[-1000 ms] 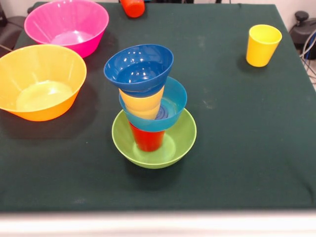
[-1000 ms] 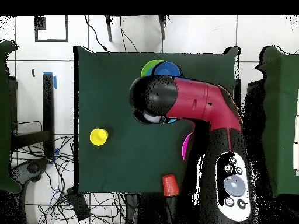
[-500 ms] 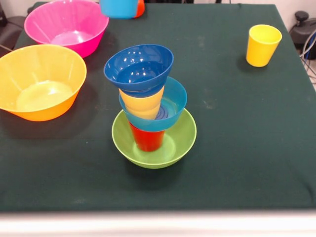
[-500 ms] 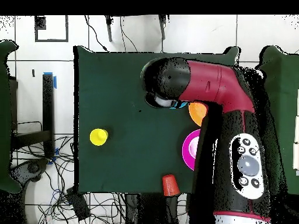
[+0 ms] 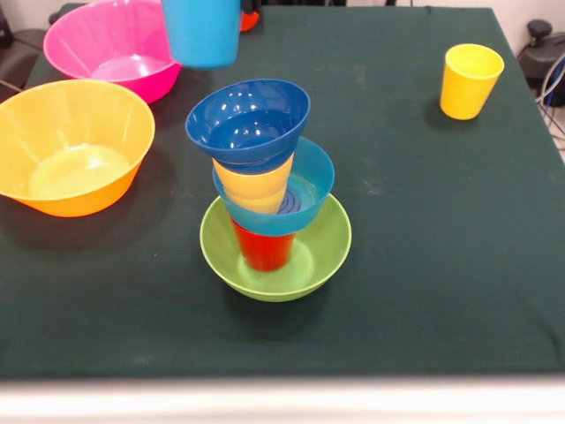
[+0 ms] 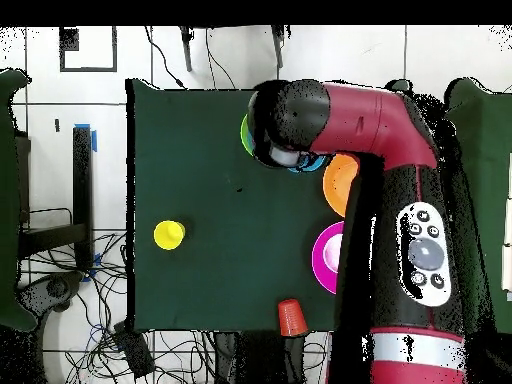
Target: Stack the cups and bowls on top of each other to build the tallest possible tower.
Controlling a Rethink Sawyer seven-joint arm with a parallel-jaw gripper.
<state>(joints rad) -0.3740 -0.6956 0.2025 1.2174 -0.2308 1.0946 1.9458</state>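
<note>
No legible writing. Arm (image 6: 350, 115) reaching over the tower (image 5: 265, 190) — light blue cup (image 5: 203, 31) hanging above it. Tool hidden — grip state indeterminable.

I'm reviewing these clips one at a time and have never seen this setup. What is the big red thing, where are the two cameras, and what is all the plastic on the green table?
The red and black machine is a robot arm, seen from a camera straight above. The other camera looks across the dark green table toward the robot.

Mid-table stands a leaning tower: a medium green plastic bowl, a red cup in it, then a small light blue bowl, a yellow cup and a small dark blue bowl on top.

Loose pieces: a large pink bowl, a large yellow-orange bowl, another yellow cup and an orange cup.

A light blue cup hangs in the air above the table; whatever grips it is out of sight.
</note>
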